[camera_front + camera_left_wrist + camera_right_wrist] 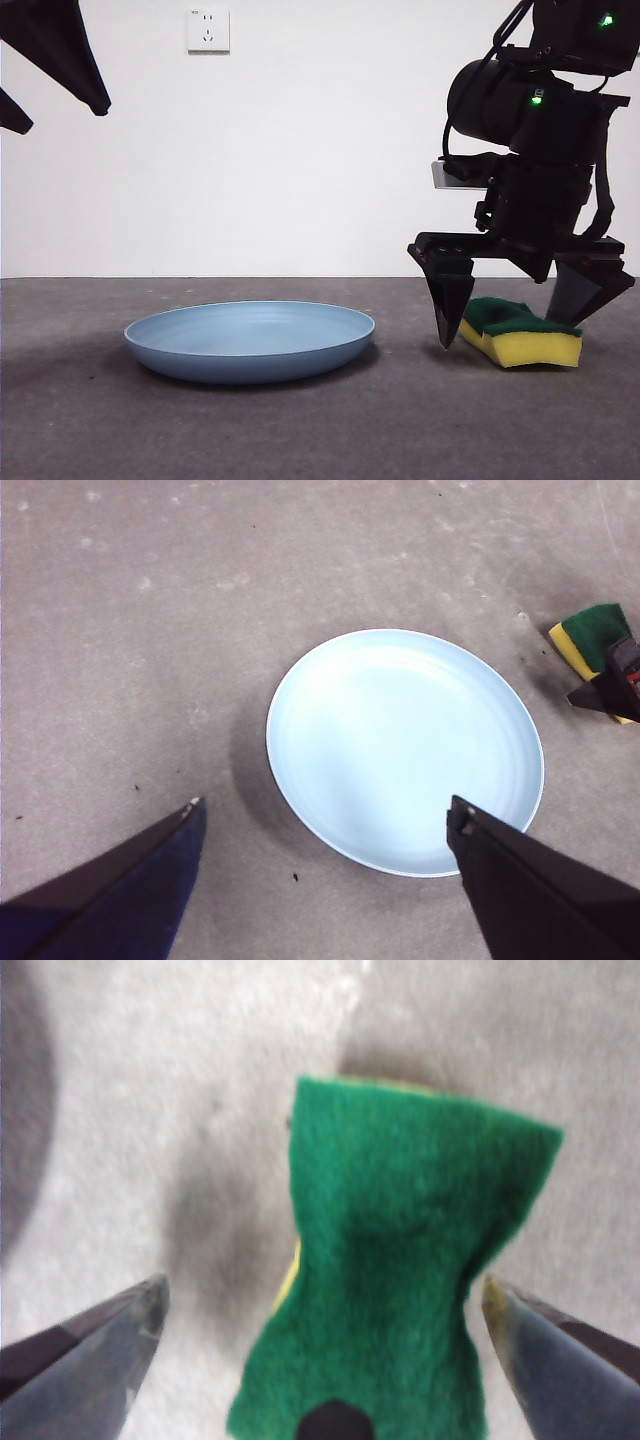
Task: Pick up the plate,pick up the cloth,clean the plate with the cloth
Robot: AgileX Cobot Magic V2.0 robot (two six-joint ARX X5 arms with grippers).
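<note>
Round shallow light-blue plastic plate (250, 340) sits empty on grey counter (320, 430); right gripper (520, 320), released, straddles yellow-and-green sponge (520, 333); left gripper (325, 815) released above.

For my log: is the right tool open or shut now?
Open. The right tool has its jaws apart, one each side of the sponge, which lies on the table.

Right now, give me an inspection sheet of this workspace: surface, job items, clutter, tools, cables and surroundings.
Surface: grey table, faint specks.
Plate: light-blue plate lying flat, untouched.
Sponge: yellow and green sponge on the table beside the plate, one end tilted up.
Clutter: nothing seen.
Right tool: low over the sponge, jaws open on either side of it.
Left tool: high above the plate, jaws open.
Cables: black cable on the right arm.
Surroundings: white wall, wall socket.
</note>
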